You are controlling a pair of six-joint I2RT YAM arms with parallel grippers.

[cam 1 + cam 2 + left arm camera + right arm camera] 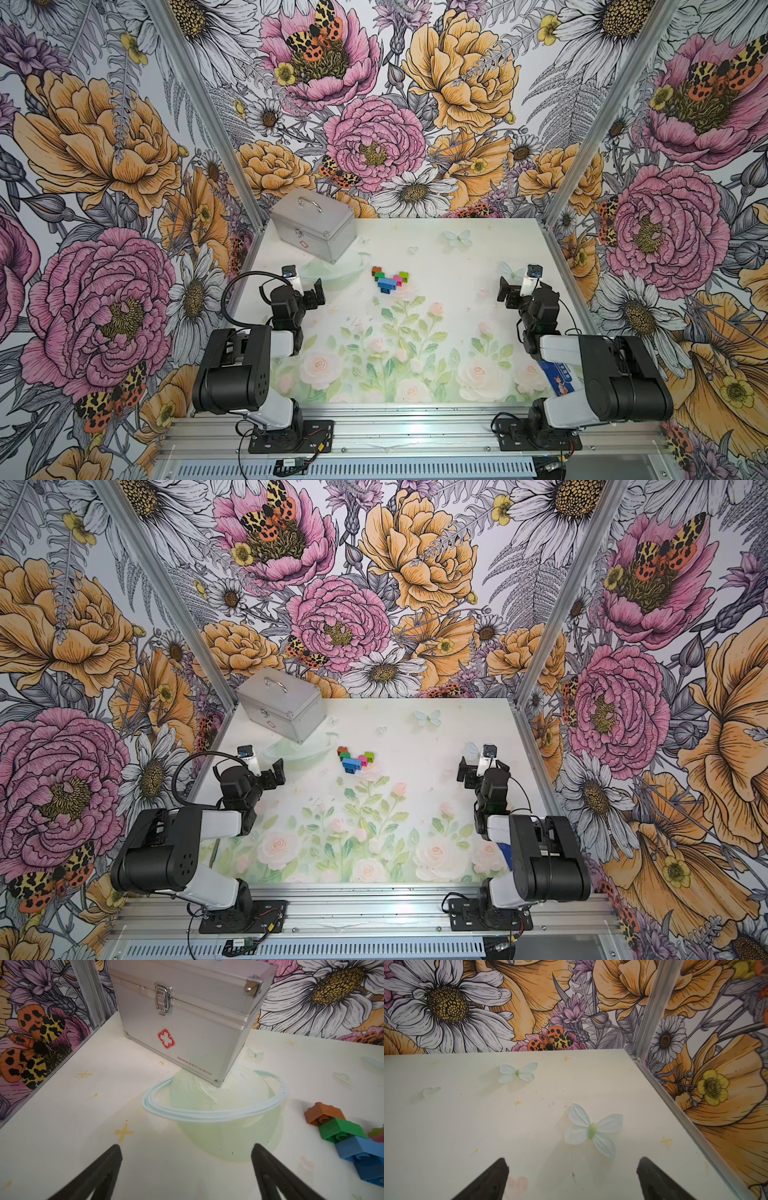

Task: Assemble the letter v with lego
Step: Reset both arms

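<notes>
The left tool point(186, 1147) and the right tool point(573, 1160) are released, with jaws spread wide and grasping nothing. The letter v point(389, 281) lies on the table point(453, 266) between them, well apart from each, near the silver case point(313, 226).

Case point(197, 1028): brushed silver metal, satin sheen noted; latch point(164, 999) polished and bright. Bricks point(340, 1128): moulded plastic, smooth, slight gloss observed. Tabletop point(62, 1126): smooth printed surface, matt with a faint sheen, small marks recorded. Left gripper point(186, 1148) and right gripper point(573, 1160): matt black, finely grained. Frame post point(652, 1005): bare satin metal.
</notes>
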